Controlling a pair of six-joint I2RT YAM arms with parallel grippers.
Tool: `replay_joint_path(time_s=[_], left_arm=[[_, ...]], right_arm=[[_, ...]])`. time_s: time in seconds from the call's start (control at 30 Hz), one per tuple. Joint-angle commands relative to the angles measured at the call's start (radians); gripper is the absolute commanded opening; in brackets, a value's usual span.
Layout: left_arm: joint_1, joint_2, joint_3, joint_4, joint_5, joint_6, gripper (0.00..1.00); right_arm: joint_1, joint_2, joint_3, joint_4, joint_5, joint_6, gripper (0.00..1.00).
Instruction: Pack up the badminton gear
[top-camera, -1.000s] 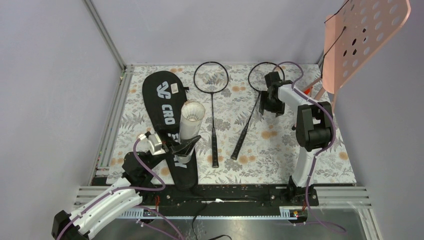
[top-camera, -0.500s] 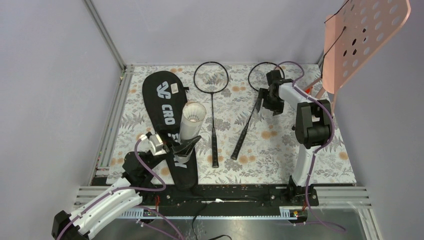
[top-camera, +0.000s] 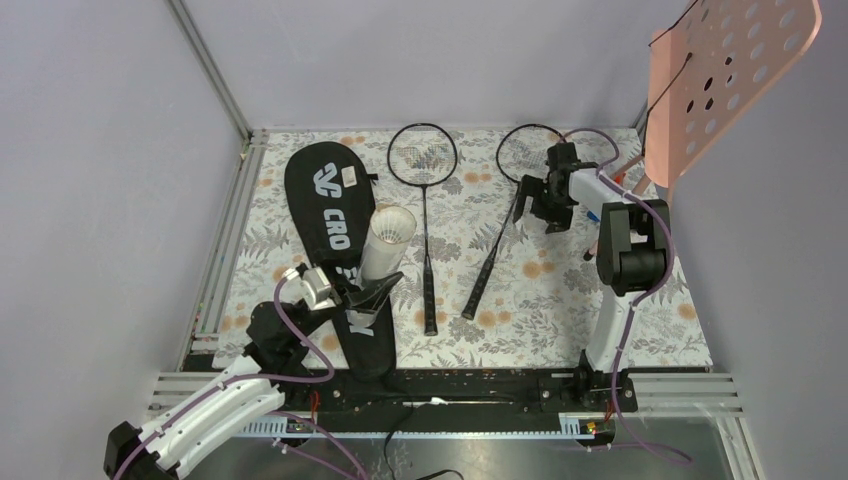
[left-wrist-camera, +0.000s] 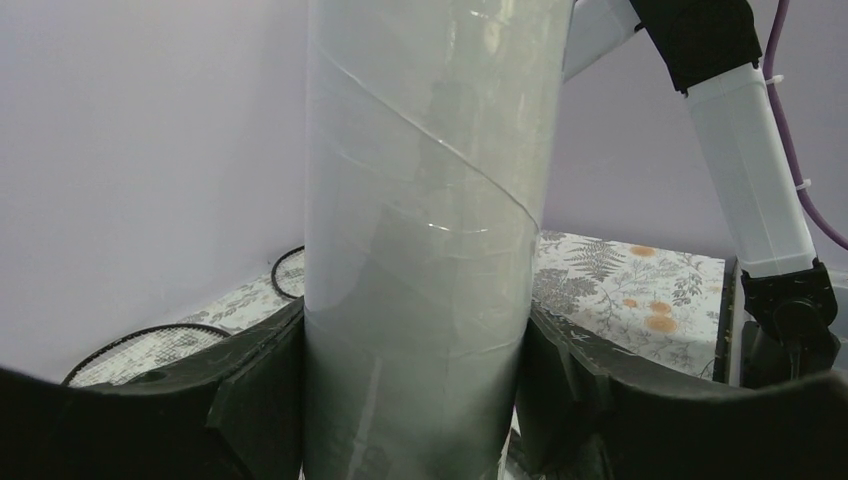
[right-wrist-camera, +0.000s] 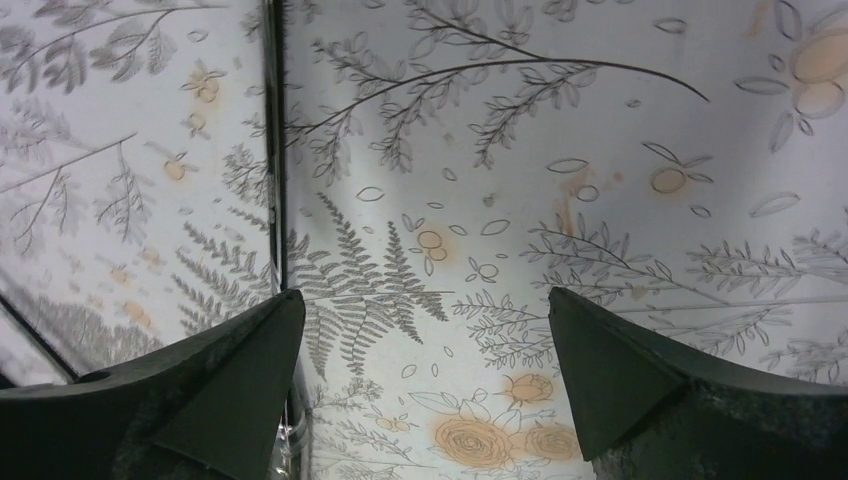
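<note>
The long white tube stands upright over the black racket bag, its open top showing white inside. My left gripper is shut on its lower part; in the left wrist view the tube fills the gap between both fingers. Two black rackets lie on the floral cloth: one in the middle, the other slanting to its right. My right gripper hangs open over that racket's shaft, which runs by the left fingertip. Nothing sits between its fingers.
A pink perforated board on a stand rises at the back right corner. Metal rails edge the cloth on the left and at the front. The right arm's white link shows behind the tube.
My right gripper has opened wider and its wrist has shifted slightly right, still above the right racket's shaft. The left gripper and tube have stayed almost still.
</note>
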Motion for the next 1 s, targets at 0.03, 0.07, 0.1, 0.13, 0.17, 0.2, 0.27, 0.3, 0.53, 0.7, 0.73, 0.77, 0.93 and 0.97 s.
replay_joint_path(time_s=[0.03, 0.07, 0.1, 0.13, 0.17, 0.2, 0.27, 0.3, 0.53, 0.7, 0.73, 0.77, 0.93, 0.97], left_arm=[[-0.001, -0.025, 0.022, 0.036, -0.027, 0.029, 0.63], [-0.001, -0.024, 0.019, 0.038, -0.027, 0.030, 0.63], [-0.001, -0.019, 0.016, 0.045, -0.028, 0.041, 0.63], [0.000, -0.015, 0.015, 0.053, -0.036, 0.054, 0.63], [-0.001, -0.010, 0.019, 0.052, -0.045, 0.061, 0.63], [-0.001, -0.008, 0.027, 0.040, -0.055, 0.064, 0.63], [0.000, -0.007, 0.039, 0.006, -0.058, 0.072, 0.63], [-0.001, -0.005, 0.038, 0.009, -0.056, 0.072, 0.63], [0.000, -0.012, 0.035, -0.002, -0.077, 0.078, 0.63], [-0.001, -0.051, 0.026, -0.017, -0.086, 0.085, 0.63], [-0.001, -0.058, 0.026, -0.020, -0.086, 0.087, 0.63], [-0.001, -0.062, 0.027, -0.024, -0.088, 0.088, 0.63], [-0.001, -0.079, 0.029, -0.042, -0.093, 0.093, 0.63], [-0.001, -0.079, 0.028, -0.043, -0.093, 0.094, 0.63]], right_arm=[[-0.039, 0.003, 0.060, -0.055, -0.194, -0.226, 0.99], [-0.040, 0.008, 0.069, -0.065, -0.180, -0.282, 1.00], [-0.042, 0.016, 0.070, -0.066, -0.224, -0.330, 0.99], [-0.042, 0.024, 0.082, -0.087, -0.261, -0.374, 0.99], [-0.041, 0.030, 0.089, -0.112, -0.292, -0.428, 1.00], [-0.041, 0.035, 0.100, -0.147, -0.327, -0.474, 1.00], [-0.041, 0.058, 0.153, -0.235, -0.338, -0.517, 1.00], [-0.041, 0.073, 0.173, -0.253, -0.320, -0.494, 1.00], [-0.041, 0.078, 0.175, -0.253, -0.251, -0.257, 1.00], [-0.041, 0.063, 0.151, -0.266, -0.253, -0.211, 1.00], [-0.041, 0.057, 0.143, -0.267, -0.261, -0.206, 1.00], [-0.042, 0.053, 0.135, -0.268, -0.270, -0.200, 1.00], [-0.041, 0.030, 0.087, -0.225, -0.304, -0.141, 1.00], [-0.041, 0.029, 0.076, -0.201, -0.322, -0.119, 1.00]])
